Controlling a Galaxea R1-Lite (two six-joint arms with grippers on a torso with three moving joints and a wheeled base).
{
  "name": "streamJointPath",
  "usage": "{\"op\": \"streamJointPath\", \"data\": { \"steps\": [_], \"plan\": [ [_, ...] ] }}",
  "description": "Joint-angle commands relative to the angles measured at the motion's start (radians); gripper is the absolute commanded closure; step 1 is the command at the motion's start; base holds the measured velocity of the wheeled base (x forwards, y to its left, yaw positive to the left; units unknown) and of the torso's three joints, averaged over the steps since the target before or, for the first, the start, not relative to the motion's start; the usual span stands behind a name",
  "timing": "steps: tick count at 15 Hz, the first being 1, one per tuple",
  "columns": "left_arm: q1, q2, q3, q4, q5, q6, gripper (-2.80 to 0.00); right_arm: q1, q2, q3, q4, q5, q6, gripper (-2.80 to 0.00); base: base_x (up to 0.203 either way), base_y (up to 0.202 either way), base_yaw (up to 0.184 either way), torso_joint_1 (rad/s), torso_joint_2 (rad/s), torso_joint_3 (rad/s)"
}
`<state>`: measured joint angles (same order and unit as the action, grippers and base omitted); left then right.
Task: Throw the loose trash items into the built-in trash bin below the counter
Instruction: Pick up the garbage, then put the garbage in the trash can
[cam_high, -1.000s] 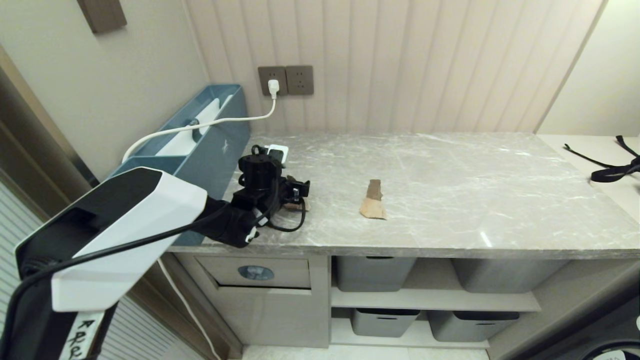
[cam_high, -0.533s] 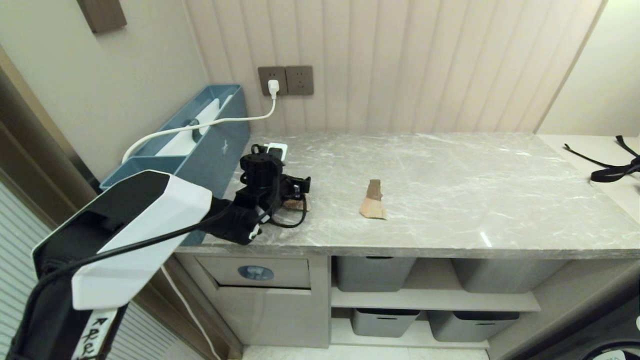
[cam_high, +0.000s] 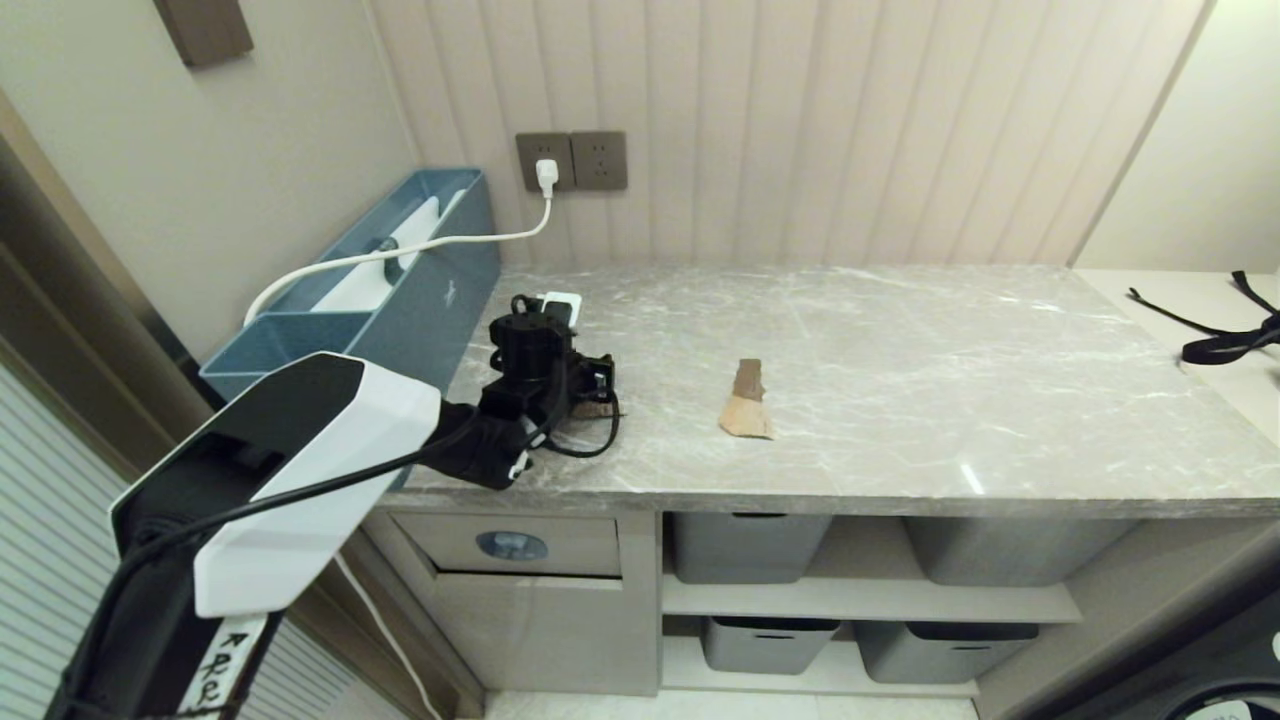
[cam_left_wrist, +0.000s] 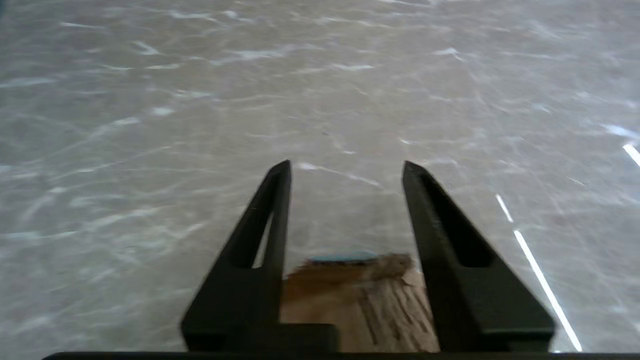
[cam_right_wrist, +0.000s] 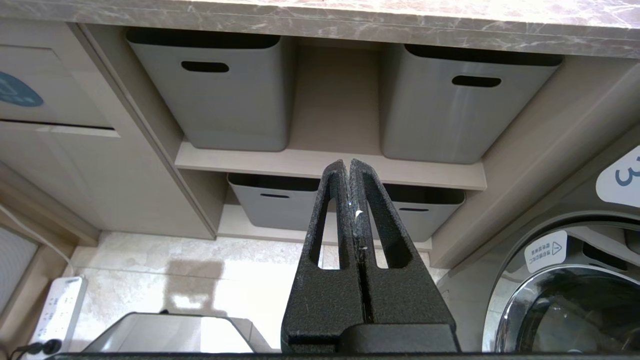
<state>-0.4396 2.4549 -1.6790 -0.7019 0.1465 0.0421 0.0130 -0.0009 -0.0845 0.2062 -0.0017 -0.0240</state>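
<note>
Head view: the left gripper (cam_high: 592, 385) rested low on the wide grey marble-patterned counter (cam_high: 900, 380), near its left end, over a torn tan-brown cardboard scrap (cam_high: 598, 408) of which only an edge showed. A second torn tan cardboard scrap (cam_high: 746, 405) lay untouched mid-counter, well apart from the gripper. No third scrap was visible. Below the counter, the built-in trash bin (cam_high: 520, 545), a beige cabinet flap with a blue oval sticker, appeared closed. Judged from this, no visible scrap had reached the bin; both still required pickup and disposal. The long blue plastic box (cam_high: 430, 290) at the left wall held a white object and a white cable. The grey plastic storage tubs (cam_high: 745, 550) sat on the shelves; their contents were hidden.

Left wrist view: the fingers (cam_left_wrist: 265, 235) stood partly apart, one on each side of the brown scrap (cam_left_wrist: 360, 300). Whether they gripped it could not be told.

Right wrist view: the right gripper (cam_right_wrist: 348, 200) hung parked below counter level, its fingers pressed together and empty, facing the grey tubs (cam_right_wrist: 220, 95). The bin's flap (cam_right_wrist: 45, 95) showed at one edge of the view, still closed.
</note>
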Motion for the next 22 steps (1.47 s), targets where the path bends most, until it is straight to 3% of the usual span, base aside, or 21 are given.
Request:
{"op": "streamJointPath", "data": {
  "steps": [1, 8, 12, 16, 20, 22],
  "plan": [
    [0.004, 0.003, 0.004, -0.001, -0.012, -0.001, 0.00, 0.001, 0.001, 0.000, 0.001, 0.000, -0.001, 0.00, 0.000, 0.000, 0.000, 0.000, 0.00, 0.000],
    [0.004, -0.120, 0.130, -0.005, -0.080, -0.024, 0.00, 0.001, 0.001, 0.000, 0.001, 0.000, -0.001, 0.00, 0.000, 0.000, 0.000, 0.000, 0.00, 0.000],
    [-0.009, -0.266, 0.335, -0.002, -0.106, -0.065, 0.00, 0.001, 0.001, 0.000, 0.001, 0.000, -0.001, 0.00, 0.000, 0.000, 0.000, 0.000, 0.00, 0.000],
    [-0.021, -0.533, 0.577, 0.001, -0.201, -0.137, 0.00, 0.001, 0.001, 0.000, 0.001, 0.000, -0.001, 0.00, 0.000, 0.000, 0.000, 0.000, 0.00, 0.000],
    [-0.019, -0.800, 0.729, 0.012, -0.313, -0.157, 0.00, 0.001, 0.001, 0.000, 0.001, 0.000, 0.001, 0.00, 0.000, 0.000, 0.000, 0.000, 0.00, 0.000],
    [0.016, -0.954, 0.838, 0.023, -0.376, -0.172, 0.00, 0.001, 0.001, 0.000, 0.001, 0.000, -0.001, 0.00, 0.000, 0.000, 0.000, 0.000, 0.00, 0.000]
  ]
}}
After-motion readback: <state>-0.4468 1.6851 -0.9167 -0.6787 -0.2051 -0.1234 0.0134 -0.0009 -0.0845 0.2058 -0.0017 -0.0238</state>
